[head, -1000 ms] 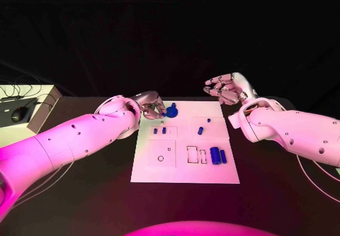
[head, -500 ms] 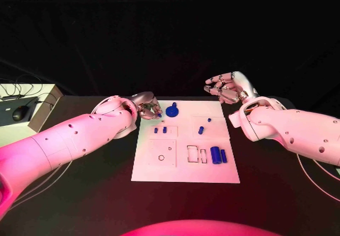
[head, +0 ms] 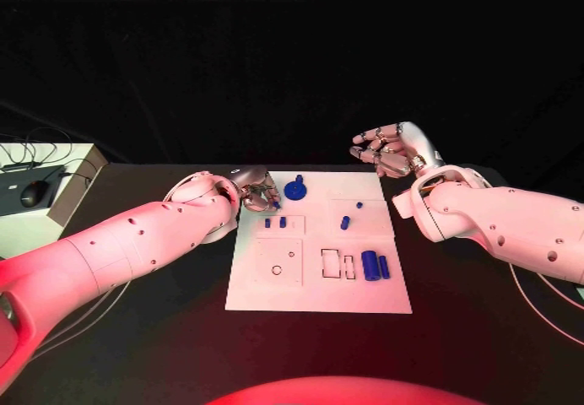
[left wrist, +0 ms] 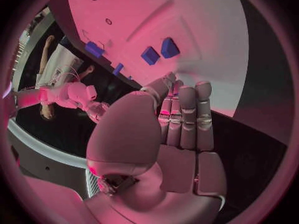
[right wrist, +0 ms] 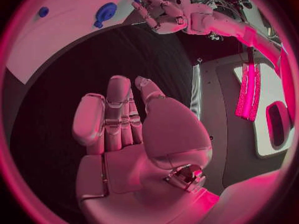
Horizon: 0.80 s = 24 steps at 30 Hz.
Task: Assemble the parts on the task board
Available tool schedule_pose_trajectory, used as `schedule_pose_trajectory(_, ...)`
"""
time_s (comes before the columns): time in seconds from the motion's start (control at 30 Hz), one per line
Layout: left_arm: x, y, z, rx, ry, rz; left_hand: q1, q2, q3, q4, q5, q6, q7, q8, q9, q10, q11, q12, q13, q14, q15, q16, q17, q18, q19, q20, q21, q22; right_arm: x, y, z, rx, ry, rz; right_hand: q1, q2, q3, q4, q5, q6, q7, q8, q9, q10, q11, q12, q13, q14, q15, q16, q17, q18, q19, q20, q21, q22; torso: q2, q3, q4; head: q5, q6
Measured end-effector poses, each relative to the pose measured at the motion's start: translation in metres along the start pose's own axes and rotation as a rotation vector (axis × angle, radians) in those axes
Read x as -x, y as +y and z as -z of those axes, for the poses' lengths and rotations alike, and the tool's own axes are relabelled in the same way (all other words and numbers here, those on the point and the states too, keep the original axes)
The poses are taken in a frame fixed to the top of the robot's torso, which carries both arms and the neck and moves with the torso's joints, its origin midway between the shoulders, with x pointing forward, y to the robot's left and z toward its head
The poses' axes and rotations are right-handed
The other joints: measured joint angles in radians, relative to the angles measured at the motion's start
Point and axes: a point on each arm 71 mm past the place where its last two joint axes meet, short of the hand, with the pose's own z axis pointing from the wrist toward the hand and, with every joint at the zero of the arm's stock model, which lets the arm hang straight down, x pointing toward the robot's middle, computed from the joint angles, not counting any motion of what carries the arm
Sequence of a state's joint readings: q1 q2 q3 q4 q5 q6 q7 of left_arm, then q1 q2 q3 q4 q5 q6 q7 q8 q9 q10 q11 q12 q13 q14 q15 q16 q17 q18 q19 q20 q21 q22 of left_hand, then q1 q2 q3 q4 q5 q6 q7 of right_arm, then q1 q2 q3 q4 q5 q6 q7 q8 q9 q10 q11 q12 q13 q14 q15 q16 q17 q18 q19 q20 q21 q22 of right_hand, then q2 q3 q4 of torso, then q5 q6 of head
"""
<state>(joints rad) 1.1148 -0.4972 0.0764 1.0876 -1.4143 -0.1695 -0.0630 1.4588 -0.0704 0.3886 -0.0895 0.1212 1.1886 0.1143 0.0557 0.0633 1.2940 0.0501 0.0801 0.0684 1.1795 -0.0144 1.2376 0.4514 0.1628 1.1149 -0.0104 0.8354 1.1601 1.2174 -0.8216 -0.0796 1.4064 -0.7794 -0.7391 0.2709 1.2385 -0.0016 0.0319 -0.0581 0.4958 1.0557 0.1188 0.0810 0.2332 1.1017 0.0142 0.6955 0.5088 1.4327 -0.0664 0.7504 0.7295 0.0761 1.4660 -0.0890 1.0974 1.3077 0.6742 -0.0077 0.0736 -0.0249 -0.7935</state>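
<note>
The white task board [head: 319, 291] lies mid-table. A blue knobbed part [head: 296, 189] rests near its far edge, also seen as the knobbed part [right wrist: 104, 12] in the right wrist view. My left hand [head: 256, 188] hovers just left of it, fingers curled and holding a small blue peg; the left hand [left wrist: 181, 124] has two small blue pegs [left wrist: 159, 51] beyond its fingertips. Those pegs [head: 275, 224], another peg [head: 344, 223] and two blue cylinders [head: 376, 267] stand on the board. My right hand [head: 387, 150] is raised beyond the board's far right corner, empty; the right hand [right wrist: 124, 129] shows loosely extended fingers.
A beige box [head: 67, 181] with a black mouse [head: 33, 196] and cables sits at the table's far left. Outlined recesses [head: 278, 261] and a rectangular slot [head: 331, 264] mark the board's near half. Black table surrounds the board.
My left hand has drawn back a little to the left, away from the blue knobbed part, which stays near the board's far edge. The right hand has hardly moved.
</note>
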Motion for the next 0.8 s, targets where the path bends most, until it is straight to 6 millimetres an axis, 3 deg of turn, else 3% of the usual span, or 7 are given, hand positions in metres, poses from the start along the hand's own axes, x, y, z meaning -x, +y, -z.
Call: schedule_pose_trajectory(0.8,-0.0034,-0.0002,-0.0028,0.002,0.003,-0.002,0.000,0.000,-0.003,0.002,0.000,0.002,0.002,0.004,0.000,0.000,0.000,0.000,0.000,0.000,0.000,0.000,0.004,0.002,0.000,0.000,0.000,0.001,-0.0003,0.0005,0.0002,0.001,0.001,-0.001,0.000,0.000,0.000,0.000,0.000,0.000,-0.003,0.000,0.000,0.000,0.000,0.000,0.000,0.000,0.000,0.000,0.000,0.000,0.000,0.000,0.000,0.000,0.000,0.0004,0.0004,-0.004,-0.003)
